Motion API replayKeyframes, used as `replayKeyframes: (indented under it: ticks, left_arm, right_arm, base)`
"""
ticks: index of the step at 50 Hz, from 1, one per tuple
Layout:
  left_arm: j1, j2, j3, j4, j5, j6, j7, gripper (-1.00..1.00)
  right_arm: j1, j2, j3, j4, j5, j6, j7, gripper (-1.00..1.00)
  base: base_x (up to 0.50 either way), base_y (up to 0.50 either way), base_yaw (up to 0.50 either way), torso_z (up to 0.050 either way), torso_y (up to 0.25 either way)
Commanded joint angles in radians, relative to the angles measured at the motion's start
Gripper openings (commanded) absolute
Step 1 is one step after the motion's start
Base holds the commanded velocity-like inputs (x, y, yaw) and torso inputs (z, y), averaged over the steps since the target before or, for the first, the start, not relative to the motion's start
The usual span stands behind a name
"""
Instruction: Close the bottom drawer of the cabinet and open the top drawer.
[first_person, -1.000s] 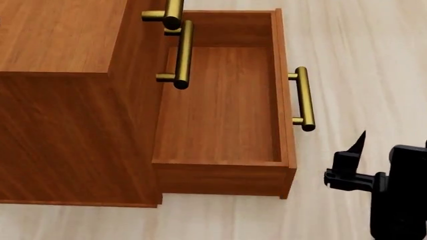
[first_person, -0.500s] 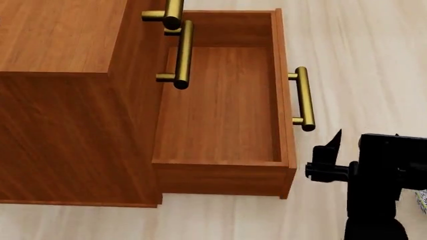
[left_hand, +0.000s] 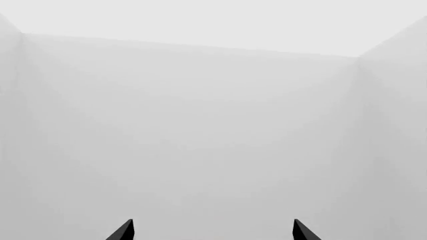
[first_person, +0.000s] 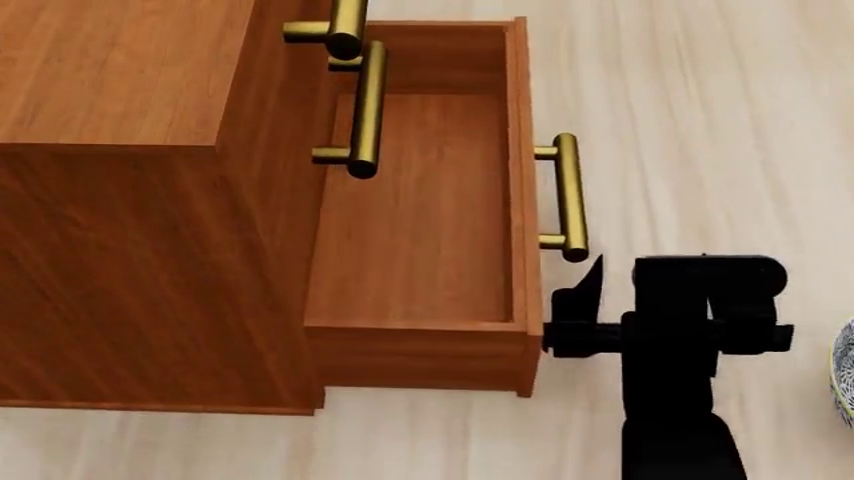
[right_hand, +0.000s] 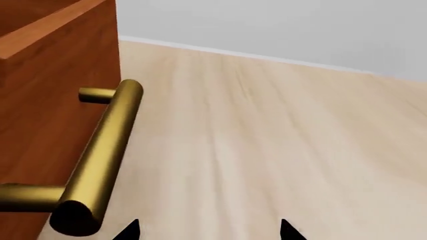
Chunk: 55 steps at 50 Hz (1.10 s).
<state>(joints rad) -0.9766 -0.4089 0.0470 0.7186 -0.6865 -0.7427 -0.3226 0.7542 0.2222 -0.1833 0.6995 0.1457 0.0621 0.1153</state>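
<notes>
One drawer in hand — the bottom drawer, partly out of the cabinet, brass handle facing out. Right gripper, tips spread and empty, sits against the front's near corner. Best practice: push level, toward the handle's middle, to avoid racking. Left gripper spread, idle.

light: bright, even | shadows: faint; soft | focus: sharp render; no glare
</notes>
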Motion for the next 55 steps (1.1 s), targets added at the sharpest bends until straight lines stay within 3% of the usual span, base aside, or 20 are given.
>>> replayKeyframes:
  ticks: [1,39,55]
  left_arm:
    - [-0.003,-0.003,-0.001,0.001,-0.007,0.000,-0.005,1.00]
    - [-0.023,-0.024,-0.020,0.035,-0.056,-0.029,-0.037,1.00]
    - [-0.029,-0.034,-0.026,0.032,-0.064,-0.027,-0.040,1.00]
  right_arm:
    - [0.032,-0.062,-0.050,0.061,-0.008,-0.030,-0.029,1.00]
    - [0.091,-0.208,-0.196,0.134,0.005,-0.069,-0.088,1.00]
    - [0.135,-0.217,-0.427,0.154,0.169,-0.086,-0.061,1.00]
  base:
    - [0.00,0.00,0.00,0.000,0.000]
    - [0.00,0.00,0.00,0.000,0.000]
    - [0.00,0.00,0.00,0.000,0.000]
